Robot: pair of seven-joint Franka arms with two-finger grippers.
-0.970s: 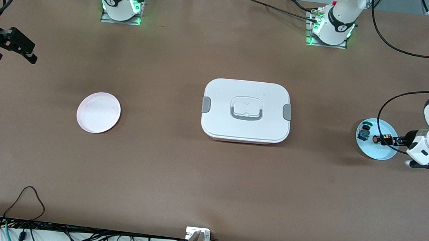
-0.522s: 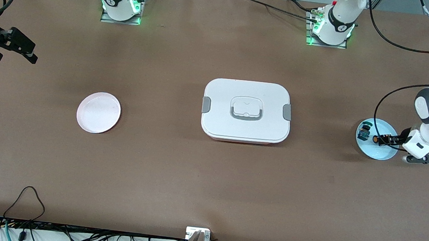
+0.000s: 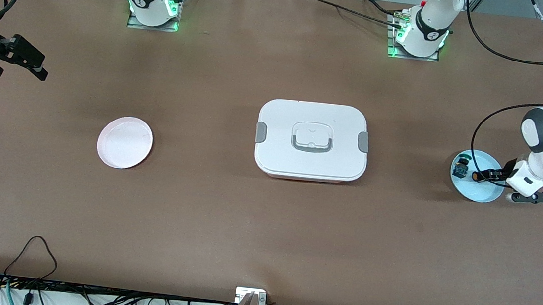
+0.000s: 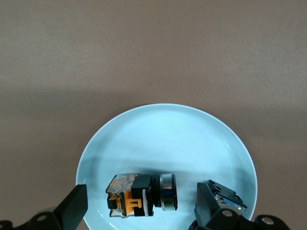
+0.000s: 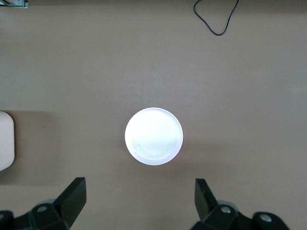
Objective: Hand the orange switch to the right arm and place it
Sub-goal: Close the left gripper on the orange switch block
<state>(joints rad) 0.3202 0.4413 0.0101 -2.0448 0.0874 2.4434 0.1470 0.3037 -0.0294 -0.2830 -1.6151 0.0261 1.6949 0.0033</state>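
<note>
- At the left arm's end of the worktop point(image 3: 224, 227), the orange switch point(image 4: 141, 195) is lying on its side in a pale blue plate point(image 4: 168, 139), its round cap pointing sideways along the plate's floor.
- Beside it in the same plate, a small blue-and-green capped part point(image 3: 460, 166) is sitting near the rim, apart from the switch.
- Low over that plate, the left gripper point(image 4: 141, 208) is hanging with its jaws spread wide; the switch is lying between the two fingers, with a clear gap on each side, and neither finger is touching it.
- Near the middle of the worktop, a white lidded box point(image 3: 311, 140) with grey side clips is sitting closed.
- Toward the right arm's end, a pink plate point(image 3: 125, 142) is lying bare.
- High over the worktop, well away from that pink plate, the right gripper point(image 5: 139, 203) is waiting in the air, jaws released and gripping nothing; the right arm point(image 3: 7, 53) is showing at the edge of the front view.
</note>
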